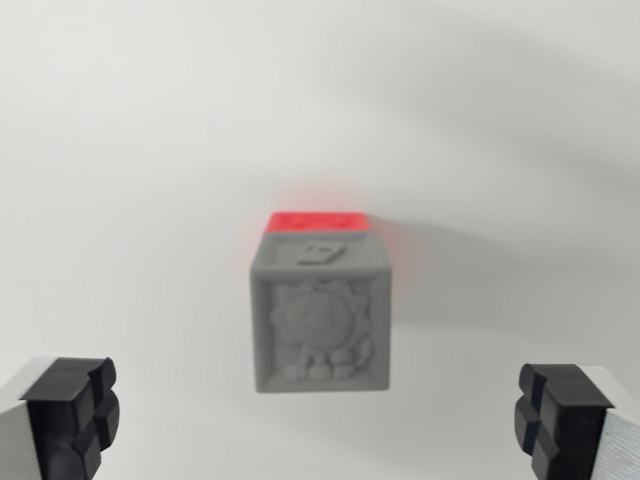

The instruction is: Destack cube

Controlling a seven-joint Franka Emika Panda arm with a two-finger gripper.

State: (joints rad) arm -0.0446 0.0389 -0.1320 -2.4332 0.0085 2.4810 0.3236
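Note:
A grey cube (320, 325) with a raised lion-like figure on its facing side sits in the middle of the wrist view. It covers most of a red cube (318, 221), of which only a strip shows along the grey cube's far edge. My gripper (320, 425) is open, its black fingertips (72, 415) at the view's lower left and lower right corners. Nothing is between them. The grey cube lies ahead of the fingertips, roughly centred in the gap, apart from both.
A plain white surface (150, 150) fills the view on all sides of the cubes. A soft shadow falls to the wrist view's right of the stack.

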